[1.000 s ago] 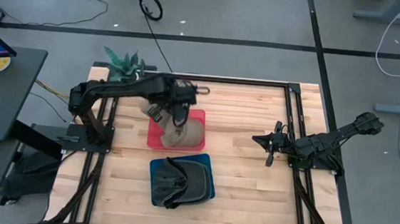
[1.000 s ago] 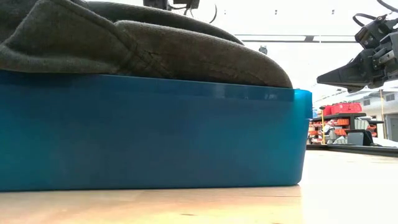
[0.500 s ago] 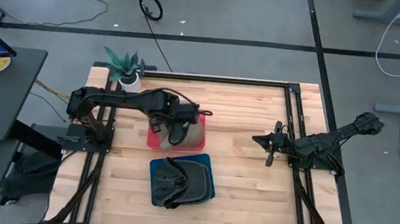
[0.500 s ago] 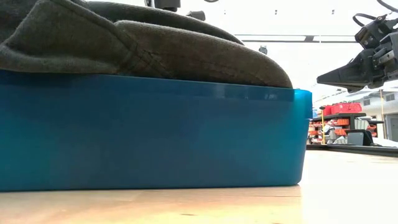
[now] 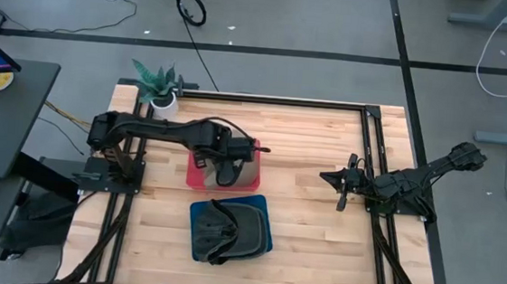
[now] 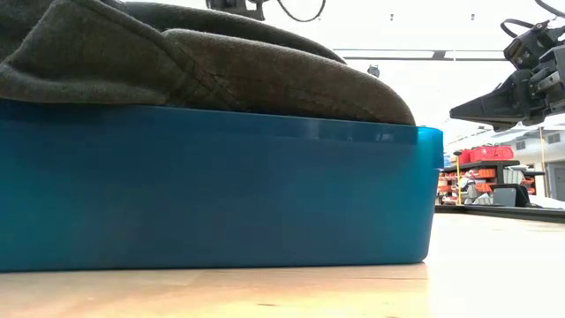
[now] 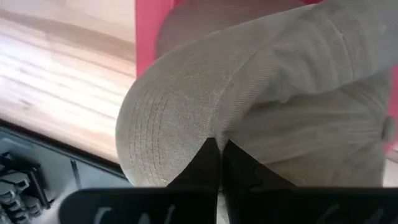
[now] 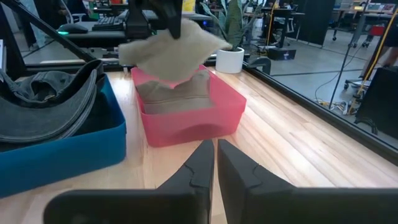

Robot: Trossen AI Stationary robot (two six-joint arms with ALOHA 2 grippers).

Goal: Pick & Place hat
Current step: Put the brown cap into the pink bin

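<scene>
Hat (image 7: pixel 261 106) hanging over red bin (image 5: pixel 199 169), pinched in left gripper (image 7: pixel 217 152).
Clamping fingers on tan brim above bin; right gripper (image 8: pixel 214 158) waiting well right of bin, fingers together.

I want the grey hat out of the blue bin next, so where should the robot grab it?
Probably take the grey hat by its arched brim, coming straight down from above: it bulges above the blue bin's rim, while the walls guard its sides. The right gripper is free; the left gripper holds the tan hat.
</scene>
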